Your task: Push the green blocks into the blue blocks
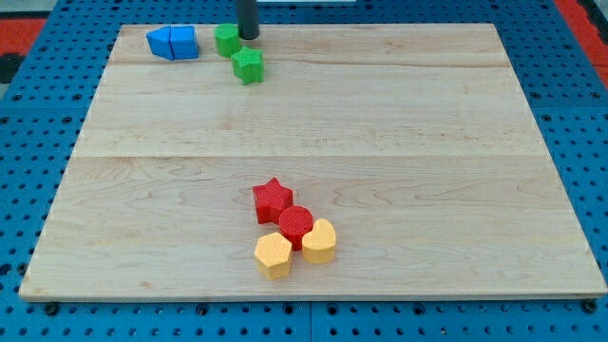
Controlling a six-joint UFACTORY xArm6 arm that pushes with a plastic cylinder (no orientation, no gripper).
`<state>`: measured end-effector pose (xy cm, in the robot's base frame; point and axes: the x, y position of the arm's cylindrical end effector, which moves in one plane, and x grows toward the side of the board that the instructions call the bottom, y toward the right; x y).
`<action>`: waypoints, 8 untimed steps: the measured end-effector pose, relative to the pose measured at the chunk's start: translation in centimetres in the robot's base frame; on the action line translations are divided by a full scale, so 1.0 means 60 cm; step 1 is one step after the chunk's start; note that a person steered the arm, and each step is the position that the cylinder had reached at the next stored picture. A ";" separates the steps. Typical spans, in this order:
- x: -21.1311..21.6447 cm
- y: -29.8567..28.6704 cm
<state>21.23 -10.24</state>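
Two blue blocks (173, 42) sit pressed together at the view's top left of the wooden board. A green round block (226, 40) stands just right of them with a small gap. A green star block (248, 66) lies a little lower and to the right. My tip (248, 36) is at the view's top edge, touching or nearly touching the right side of the green round block, above the green star.
A red star (273, 199), a red round block (295, 225), a yellow hexagon (274, 255) and a yellow rounded block (319, 240) cluster at the bottom centre. The board's (427, 142) top edge runs just behind the blue and green blocks.
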 end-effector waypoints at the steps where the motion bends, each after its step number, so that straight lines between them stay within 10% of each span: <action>1: 0.034 0.001; 3: 0.083 0.197; 5: 0.106 -0.011; 8: 0.107 0.049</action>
